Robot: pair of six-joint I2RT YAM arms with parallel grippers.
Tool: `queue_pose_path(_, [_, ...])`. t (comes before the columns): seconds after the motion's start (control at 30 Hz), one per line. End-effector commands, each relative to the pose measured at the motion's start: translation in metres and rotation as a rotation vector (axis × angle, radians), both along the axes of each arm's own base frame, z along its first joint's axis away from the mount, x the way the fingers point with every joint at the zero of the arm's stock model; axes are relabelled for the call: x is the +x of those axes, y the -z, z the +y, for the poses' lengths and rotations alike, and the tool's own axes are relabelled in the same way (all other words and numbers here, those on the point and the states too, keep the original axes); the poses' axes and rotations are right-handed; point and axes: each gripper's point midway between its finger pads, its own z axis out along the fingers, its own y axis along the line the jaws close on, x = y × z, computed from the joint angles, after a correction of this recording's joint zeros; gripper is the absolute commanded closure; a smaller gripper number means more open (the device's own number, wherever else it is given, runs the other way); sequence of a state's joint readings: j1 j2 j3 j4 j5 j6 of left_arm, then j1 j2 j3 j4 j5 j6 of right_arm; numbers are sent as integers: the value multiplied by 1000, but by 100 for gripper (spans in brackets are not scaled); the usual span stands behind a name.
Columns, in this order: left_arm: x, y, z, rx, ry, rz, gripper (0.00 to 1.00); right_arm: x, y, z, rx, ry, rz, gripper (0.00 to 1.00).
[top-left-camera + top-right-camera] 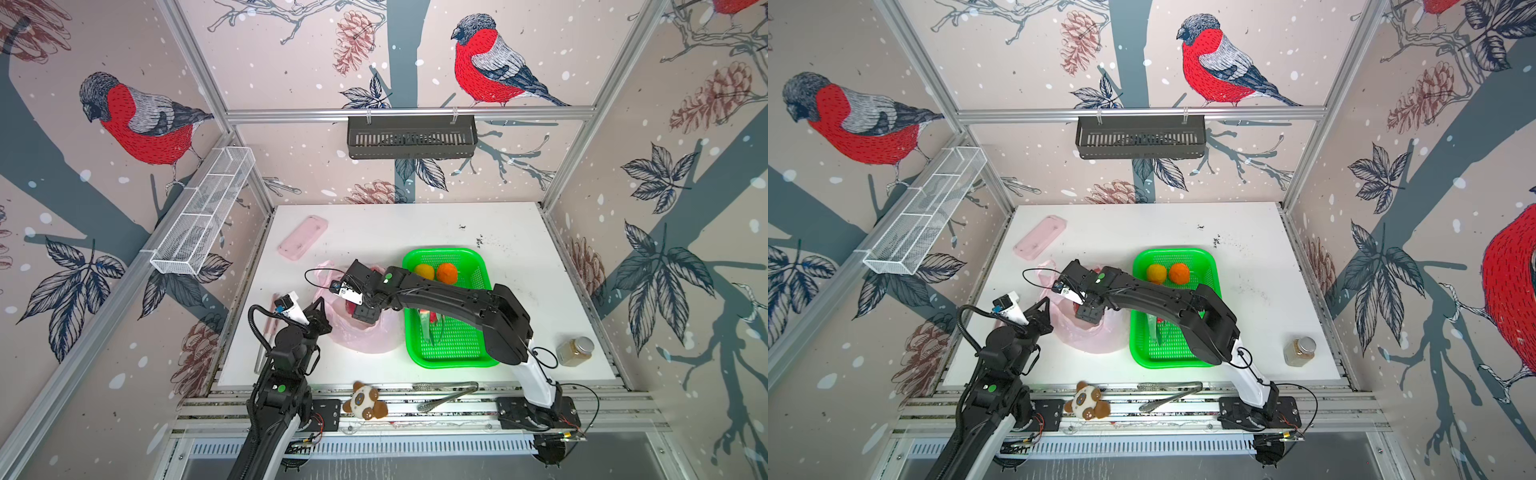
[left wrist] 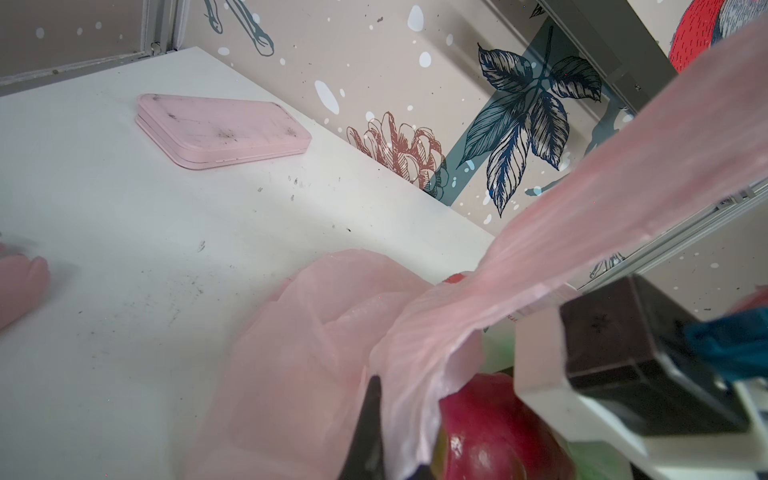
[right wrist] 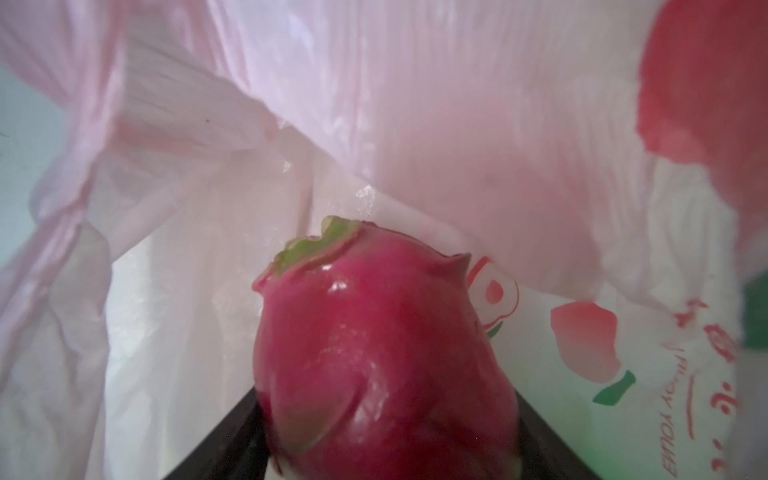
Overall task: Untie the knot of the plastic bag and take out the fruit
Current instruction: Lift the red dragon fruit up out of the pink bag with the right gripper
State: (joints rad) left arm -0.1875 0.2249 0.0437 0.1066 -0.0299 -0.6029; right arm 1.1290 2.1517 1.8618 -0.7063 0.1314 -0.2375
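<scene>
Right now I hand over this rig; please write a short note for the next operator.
Left gripper: shut on the plastic bag's edge, holding it up.
Right gripper: inside the bag, jaws closed on a dragon fruit.
Done: bag open; yellow ball, orange ball in green basket, plus a red-green item half hidden by the arm.
To do: lift this dragon fruit out.

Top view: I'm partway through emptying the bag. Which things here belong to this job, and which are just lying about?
Job in hand:
plastic bag
dragon fruit inside it
yellow ball and orange ball, already in the green basket

Lying about:
pink case
plush toy
jar
metal tongs
</scene>
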Motion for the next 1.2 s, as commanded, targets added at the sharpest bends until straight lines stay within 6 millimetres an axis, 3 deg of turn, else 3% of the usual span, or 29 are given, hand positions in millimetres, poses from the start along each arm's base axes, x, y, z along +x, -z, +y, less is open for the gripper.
queue_pose_path(0.0, [1, -8, 3, 4, -19, -24, 100, 3, -16, 6, 66, 19, -18, 55])
queue_pose_path(1.17, [6, -11, 5, 21, -30, -25, 100, -22, -72, 12, 243, -13, -16, 57])
